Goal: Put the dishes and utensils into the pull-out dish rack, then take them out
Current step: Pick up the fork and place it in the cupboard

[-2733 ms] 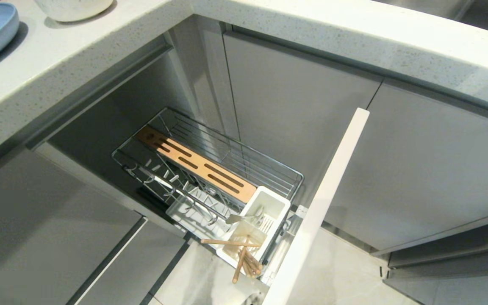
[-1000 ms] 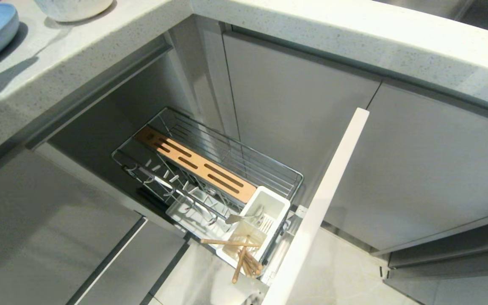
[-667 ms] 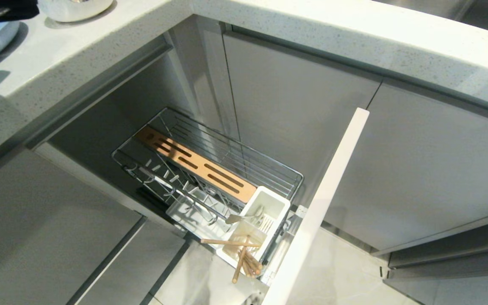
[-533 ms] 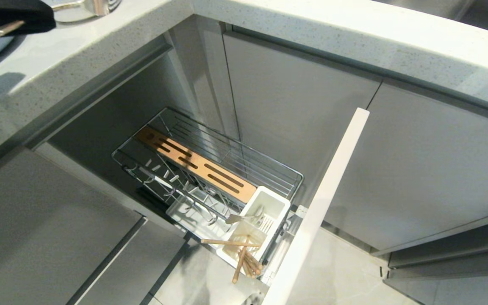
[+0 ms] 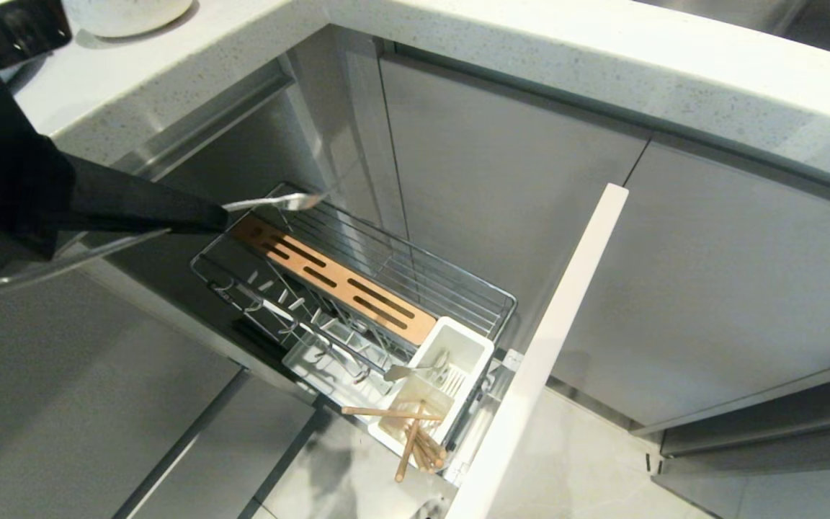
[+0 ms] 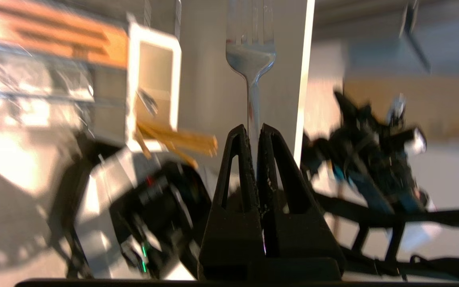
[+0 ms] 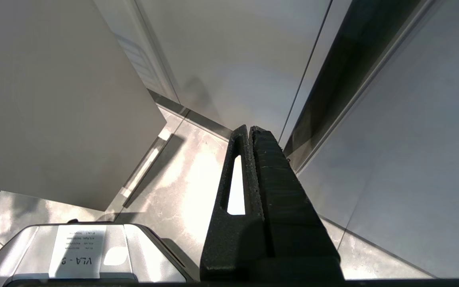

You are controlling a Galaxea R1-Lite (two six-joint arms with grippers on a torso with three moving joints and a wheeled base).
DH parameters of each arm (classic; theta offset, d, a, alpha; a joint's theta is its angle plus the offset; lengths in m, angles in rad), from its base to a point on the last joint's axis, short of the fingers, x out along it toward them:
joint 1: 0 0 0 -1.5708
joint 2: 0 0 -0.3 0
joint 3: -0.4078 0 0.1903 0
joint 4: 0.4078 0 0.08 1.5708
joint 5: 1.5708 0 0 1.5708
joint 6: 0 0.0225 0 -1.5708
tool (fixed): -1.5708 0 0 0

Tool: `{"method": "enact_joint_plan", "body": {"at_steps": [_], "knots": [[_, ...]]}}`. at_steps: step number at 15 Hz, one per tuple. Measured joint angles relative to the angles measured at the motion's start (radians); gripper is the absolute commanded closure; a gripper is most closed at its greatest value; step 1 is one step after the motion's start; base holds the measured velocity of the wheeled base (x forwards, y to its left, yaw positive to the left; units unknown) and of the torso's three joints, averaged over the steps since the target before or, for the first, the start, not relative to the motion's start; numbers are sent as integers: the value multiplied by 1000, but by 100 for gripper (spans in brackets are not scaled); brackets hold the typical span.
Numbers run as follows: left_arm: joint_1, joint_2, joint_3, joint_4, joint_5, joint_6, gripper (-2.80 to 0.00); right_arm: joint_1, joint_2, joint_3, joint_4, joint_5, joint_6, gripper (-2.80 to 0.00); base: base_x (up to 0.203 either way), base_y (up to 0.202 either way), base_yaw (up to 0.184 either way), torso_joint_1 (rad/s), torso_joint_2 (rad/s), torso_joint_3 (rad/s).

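In the head view, the left pincer [image 5: 217, 215] reaches in from the left, level with the far end of the pull-out dish rack [image 5: 357, 288], and is clenched on the handle of a silver fork [image 5: 278, 202]. The fork's tines point out over the rack's far corner, above the slotted wooden strip [image 5: 336, 281]. The white utensil cup [image 5: 433, 386] sits at the rack's near end, just beside the pale front panel [image 5: 552, 339]. A second silver piece [image 5: 415, 370] and the chopsticks [image 5: 411, 436] stand in the cup, the chopsticks leaning out over its near edge. A white bowl [image 5: 127, 11] rests on the counter [image 5: 530, 50] at the upper left.

In the left wrist view, the two black fingers [image 6: 237, 167] are pressed against the fork's [image 6: 250, 56] handle, with the tines pointing away. The cup [image 6: 153, 79] and chopsticks [image 6: 177, 139] appear beside it, blurred.

In the right wrist view, the right pincer [image 7: 249, 135] is clenched on nothing, hanging low over the floor [image 7: 189, 171] beside the cabinet fronts [image 7: 233, 59].
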Motion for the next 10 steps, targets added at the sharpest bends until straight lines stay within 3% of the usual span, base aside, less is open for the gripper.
{"method": "enact_joint_plan", "body": {"at_steps": [2, 7, 10], "knots": [[-55, 44, -25, 68, 19, -1, 0, 0, 0, 0, 0, 0, 0, 0, 0, 0, 0, 0, 0, 0], [-165, 186, -135, 245, 203, -13, 0, 0, 0, 0, 0, 0, 0, 0, 0, 0, 0, 0, 0, 0], [-196, 273, -174, 280, 276, -56, 0, 0, 0, 0, 0, 0, 0, 0, 0, 0, 0, 0, 0, 0]]}}
